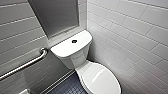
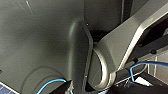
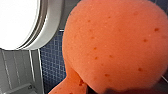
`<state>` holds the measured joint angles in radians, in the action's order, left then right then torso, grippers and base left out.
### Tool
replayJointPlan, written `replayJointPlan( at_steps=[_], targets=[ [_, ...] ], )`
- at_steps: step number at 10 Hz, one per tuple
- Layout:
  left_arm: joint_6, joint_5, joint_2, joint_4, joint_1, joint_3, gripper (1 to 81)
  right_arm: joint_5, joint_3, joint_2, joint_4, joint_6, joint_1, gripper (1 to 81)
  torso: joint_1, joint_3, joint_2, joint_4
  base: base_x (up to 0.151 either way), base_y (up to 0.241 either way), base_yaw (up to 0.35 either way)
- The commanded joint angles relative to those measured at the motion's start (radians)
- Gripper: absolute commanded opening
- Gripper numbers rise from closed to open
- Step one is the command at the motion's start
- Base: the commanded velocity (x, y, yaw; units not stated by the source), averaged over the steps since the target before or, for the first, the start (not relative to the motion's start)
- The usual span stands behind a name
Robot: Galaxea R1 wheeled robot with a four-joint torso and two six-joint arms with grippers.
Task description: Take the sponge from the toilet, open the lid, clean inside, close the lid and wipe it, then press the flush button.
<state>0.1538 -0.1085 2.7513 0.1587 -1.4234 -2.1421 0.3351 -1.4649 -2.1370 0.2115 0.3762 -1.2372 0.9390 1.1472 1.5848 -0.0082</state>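
Hanging over the blue floor point(image 3: 53, 62) beside the toilet point(image 1: 75, 58) and its closed lid point(image 3: 17, 22), the sponge point(image 3: 115, 45) seems gripped by the right gripper's fingers. Light, soft and squashy, it likely holds best at its pinched middle.

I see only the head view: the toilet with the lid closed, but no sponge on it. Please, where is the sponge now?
Observer: The sponge is very near the right wrist camera, in the air and off the toilet.
Operator: What is under it?
Observer: Blue mosaic floor, just beside the toilet.
Operator: And what does the left wrist camera see?
Observer: The robot's own grey casing and a blue cable.
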Motion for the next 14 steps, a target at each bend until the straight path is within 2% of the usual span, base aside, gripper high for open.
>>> replayJointPlan(
  at_steps=[1, 4, 6, 9, 11, 14],
  targets=[
    [-0.007, -0.083, -0.008, 0.01, -0.012, 0.021, 81.1, -0.133, 0.23, 0.174, -0.093, -0.052, -0.038, 1.0, 0.0, 0.0, 0.0, 0.0, 0.0, 0.0, 0.0],
    [-0.013, -0.083, -0.002, 0.01, -0.009, 0.022, 81.1, -0.131, 0.331, 0.202, -0.104, -0.109, -0.034, 1.0, 0.0, 0.0, 0.0, 0.0, 0.0, 0.0, 0.0],
    [-0.016, -0.083, -0.001, 0.01, -0.009, 0.022, 81.1, -0.16, 0.356, 0.199, -0.093, -0.109, 0.065, 1.0, 0.0, 0.0, 0.0, 0.0, 0.0, 0.0, 0.0],
    [-0.014, -0.083, -0.011, 0.008, -0.009, 0.022, 81.1, -0.321, 0.332, 0.138, -0.063, -0.108, 0.291, 1.0, 0.0, 0.0, 0.0, 0.0, 0.0, 0.0, 0.0],
    [-0.014, -0.082, -0.01, 0.005, -0.009, 0.022, 81.1, -0.43, 0.264, 0.064, -0.029, -0.103, 0.4, 1.0, 0.0, 0.0, 0.0, 0.0, 0.0, 0.0, 0.0],
    [-0.013, -0.082, -0.01, 0.004, -0.009, 0.024, 81.1, -0.586, 0.149, -0.065, -0.027, -0.094, 0.566, 1.0, 0.0, 0.0, 0.0, 0.0, 0.0, 0.0, 0.0]
  ],
)
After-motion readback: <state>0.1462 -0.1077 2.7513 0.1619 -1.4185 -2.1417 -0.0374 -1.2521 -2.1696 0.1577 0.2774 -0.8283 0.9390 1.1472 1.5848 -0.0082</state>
